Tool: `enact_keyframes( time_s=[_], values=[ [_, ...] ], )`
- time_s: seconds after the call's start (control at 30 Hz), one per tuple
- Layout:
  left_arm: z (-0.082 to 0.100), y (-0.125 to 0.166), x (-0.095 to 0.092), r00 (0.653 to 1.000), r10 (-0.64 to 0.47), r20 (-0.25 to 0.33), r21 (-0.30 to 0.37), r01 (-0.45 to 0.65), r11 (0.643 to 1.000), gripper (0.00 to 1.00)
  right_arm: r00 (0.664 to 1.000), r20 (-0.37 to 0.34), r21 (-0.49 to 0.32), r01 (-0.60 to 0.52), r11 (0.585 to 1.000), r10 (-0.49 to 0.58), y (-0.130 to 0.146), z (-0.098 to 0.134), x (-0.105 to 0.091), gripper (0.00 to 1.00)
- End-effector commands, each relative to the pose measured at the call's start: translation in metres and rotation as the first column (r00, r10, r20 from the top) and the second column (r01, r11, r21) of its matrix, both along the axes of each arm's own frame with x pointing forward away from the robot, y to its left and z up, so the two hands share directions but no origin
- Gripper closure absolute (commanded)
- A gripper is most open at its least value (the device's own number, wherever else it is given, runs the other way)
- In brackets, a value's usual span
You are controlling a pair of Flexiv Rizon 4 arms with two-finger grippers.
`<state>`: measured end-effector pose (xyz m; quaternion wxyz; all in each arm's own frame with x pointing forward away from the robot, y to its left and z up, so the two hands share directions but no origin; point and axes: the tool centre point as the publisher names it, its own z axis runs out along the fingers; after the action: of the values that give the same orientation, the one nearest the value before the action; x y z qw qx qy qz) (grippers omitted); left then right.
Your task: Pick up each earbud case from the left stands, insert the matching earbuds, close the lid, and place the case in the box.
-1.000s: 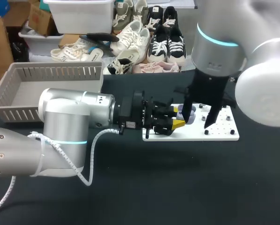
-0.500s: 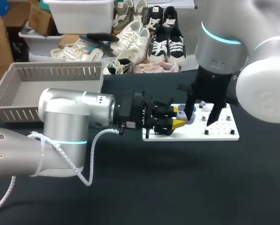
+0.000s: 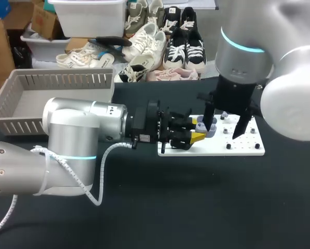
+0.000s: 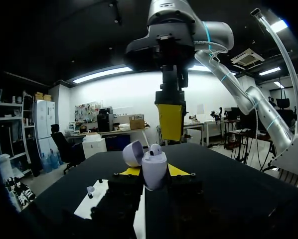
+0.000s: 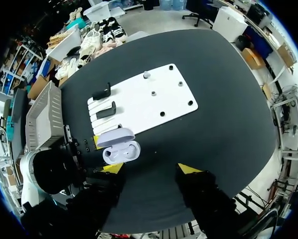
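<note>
Head view: the left arm comes in from 9 o'clock and lies low across the table, and the left gripper (image 3: 197,130) is pinching the earbud case (image 3: 209,128) between its yellow tips, one on each side. The case is pale lavender-white with its lid flipped open, held over the middle of the white board (image 3: 248,148). The left wrist view shows the case (image 4: 154,169) standing up between the fingers with the lid tipped back. The right arm drops in from 1 o'clock, and the right gripper (image 3: 222,124) hangs right above the case with its fingers spread wide and nothing between them. In the right wrist view the open case (image 5: 120,148) sits just ahead of that gripper (image 5: 150,169), and you can look into it, but whether buds are in there is hard to say. Two black stands (image 5: 105,110) are on the board just past the case. The grey box (image 3: 56,80) sits at 10 o'clock on the table, well apart from all of this
</note>
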<state>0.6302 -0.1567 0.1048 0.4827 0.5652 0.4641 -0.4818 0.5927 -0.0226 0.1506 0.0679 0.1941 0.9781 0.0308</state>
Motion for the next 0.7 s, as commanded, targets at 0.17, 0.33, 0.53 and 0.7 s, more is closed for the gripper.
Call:
enact_keyframes(
  time_s=[0.17,0.33,0.53,0.7],
  values=[
    [0.0,-0.001,0.0,1.0,0.002,0.001,0.001,-0.002,1.0,1.0,1.0,0.003,0.007,-0.015,1.0,0.015,0.001,0.006,-0.01,0.28],
    [0.0,-0.001,0.0,1.0,0.002,0.001,0.001,-0.002,1.0,1.0,1.0,0.013,0.016,-0.025,1.0,0.025,0.0,0.009,-0.013,0.16],
    [0.0,-0.001,0.0,1.0,0.002,0.001,0.001,-0.002,1.0,1.0,0.999,0.035,0.046,-0.021,0.999,0.02,-0.012,0.013,-0.017,0.16],
    [0.001,0.001,-0.002,1.0,0.008,0.003,0.0,-0.008,1.0,1.0,0.997,0.075,0.064,-0.011,0.998,0.006,-0.021,0.016,-0.017,0.16]
  ],
)
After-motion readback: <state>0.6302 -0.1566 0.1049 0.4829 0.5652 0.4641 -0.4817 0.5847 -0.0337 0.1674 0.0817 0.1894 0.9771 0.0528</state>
